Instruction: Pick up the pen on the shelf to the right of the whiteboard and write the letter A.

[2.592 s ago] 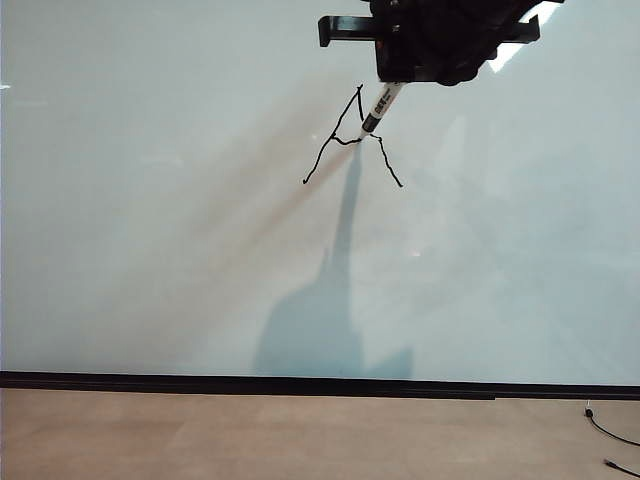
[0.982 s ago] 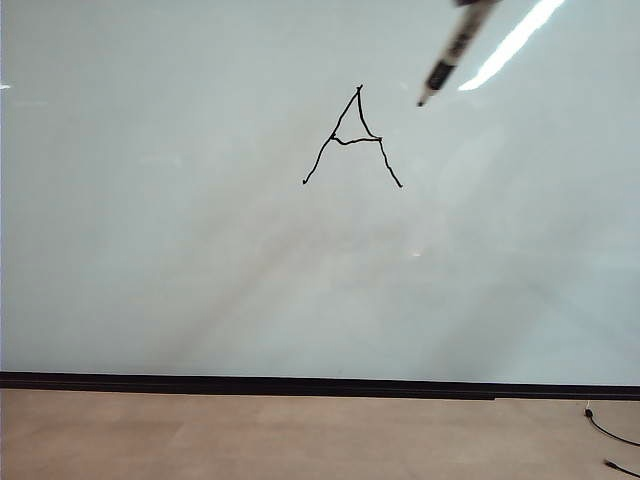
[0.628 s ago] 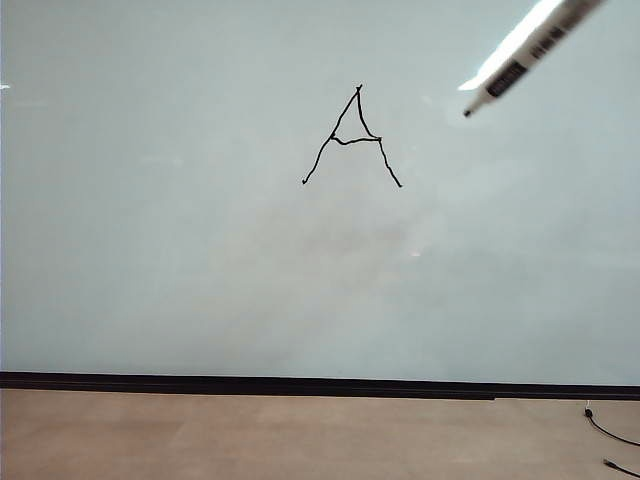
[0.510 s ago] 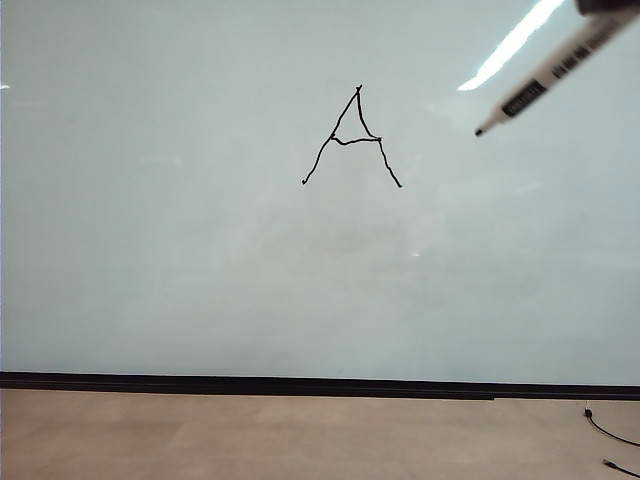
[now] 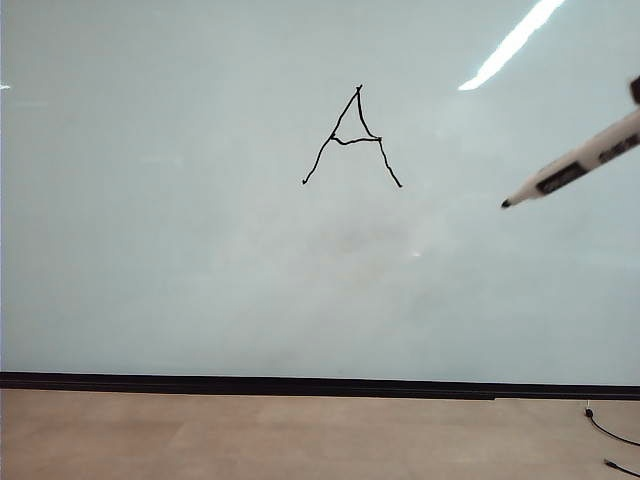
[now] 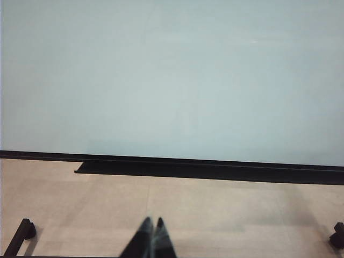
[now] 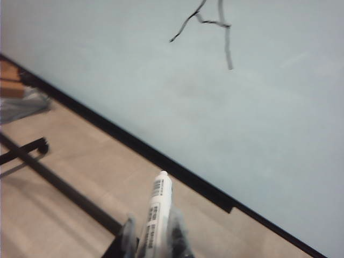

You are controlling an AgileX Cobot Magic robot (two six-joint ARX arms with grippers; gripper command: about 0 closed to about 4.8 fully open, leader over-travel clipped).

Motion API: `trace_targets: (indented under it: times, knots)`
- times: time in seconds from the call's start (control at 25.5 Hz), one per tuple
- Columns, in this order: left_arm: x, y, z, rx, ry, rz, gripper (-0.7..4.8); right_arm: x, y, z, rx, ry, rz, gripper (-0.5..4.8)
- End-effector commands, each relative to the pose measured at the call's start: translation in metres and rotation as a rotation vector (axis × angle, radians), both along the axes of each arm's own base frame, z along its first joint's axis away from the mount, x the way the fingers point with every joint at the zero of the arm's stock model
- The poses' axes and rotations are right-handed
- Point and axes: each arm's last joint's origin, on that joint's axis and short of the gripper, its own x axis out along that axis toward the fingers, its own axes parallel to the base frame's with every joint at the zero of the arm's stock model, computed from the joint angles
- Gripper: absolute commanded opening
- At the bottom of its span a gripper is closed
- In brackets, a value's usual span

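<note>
Right claw clamped on pen, lettering unreadable | left claw closed, empty | whiteboard: letter A

whiteboard: one
letter A: one, drawn in black on the board
pen: one
left gripper: one, fingers together
right gripper: one, closed around the pen
cable ends on the floor: two
</note>
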Motion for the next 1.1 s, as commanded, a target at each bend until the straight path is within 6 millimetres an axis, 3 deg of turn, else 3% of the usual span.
trace_targets:
  times: [0.04,0.75,1.1]
  knots:
    - [0.0,0.0,0.002,0.004,-0.011,-0.001,-0.04,-0.001,0.003,-0.003,0.004,0.007,0.051,-0.05]
    - [0.0,0.0,0.002,0.004,-0.011,-0.001,-0.04,0.002,0.016,-0.032,0.062,-0.006,0.131,-0.05]
    - [0.0,0.0,0.002,0.004,-0.011,0.0,-0.04,0.01,0.009,-0.035,0.014,-0.013,-0.025,-0.05]
